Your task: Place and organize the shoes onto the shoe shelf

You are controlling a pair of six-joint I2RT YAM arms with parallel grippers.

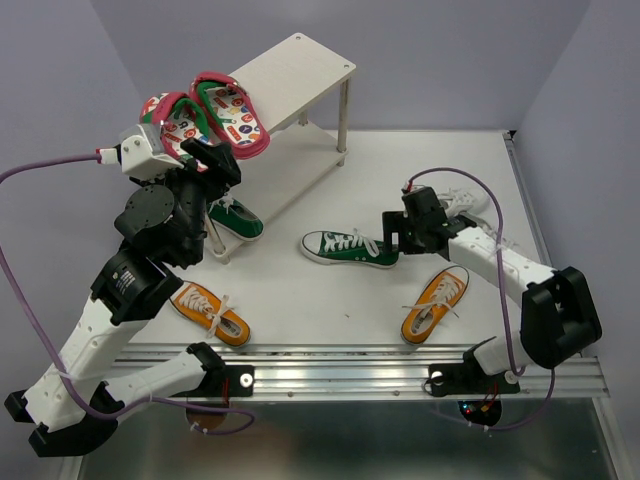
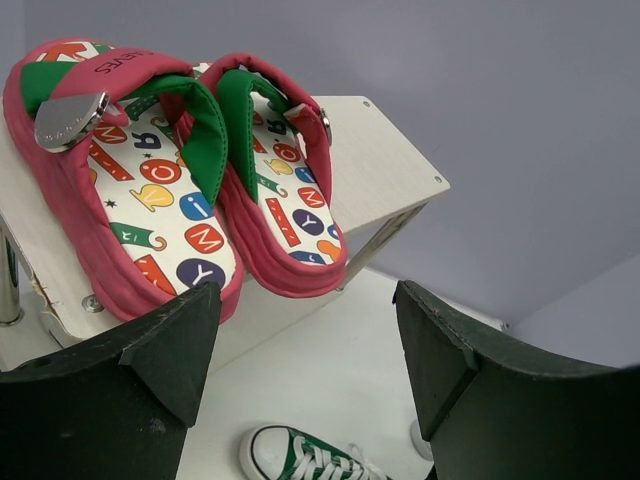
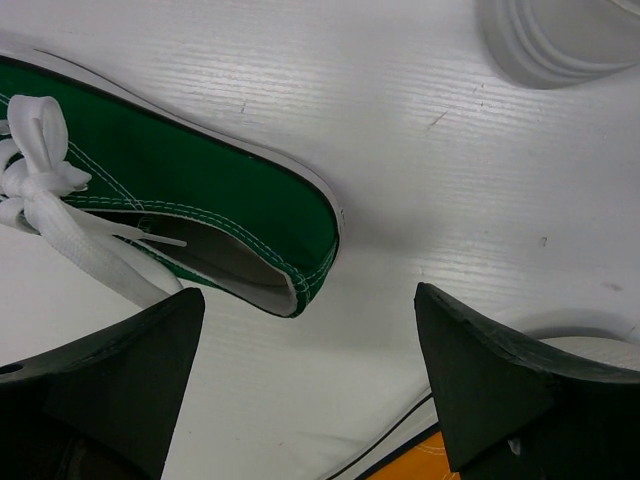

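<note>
Two pink-red flip-flops (image 1: 215,115) lie side by side on the left end of the cream shoe shelf's top board (image 1: 295,65). My left gripper (image 1: 212,158) is open and empty just in front of their heels; the left wrist view shows the flip-flops (image 2: 160,190) beyond the open gripper (image 2: 310,350). One green sneaker (image 1: 238,218) sits on the lower tier. The other green sneaker (image 1: 348,248) lies on the table. My right gripper (image 1: 397,238) is open at its heel (image 3: 210,190), not touching it. Two orange sneakers (image 1: 210,312) (image 1: 435,303) lie near the front. A white sneaker (image 1: 468,203) shows behind the right arm.
The shelf stands diagonally at the back left, with thin metal legs (image 1: 345,115). A metal rail (image 1: 350,372) runs along the near table edge. Purple walls close in the back and sides. A purple cable (image 1: 30,290) loops left of the left arm.
</note>
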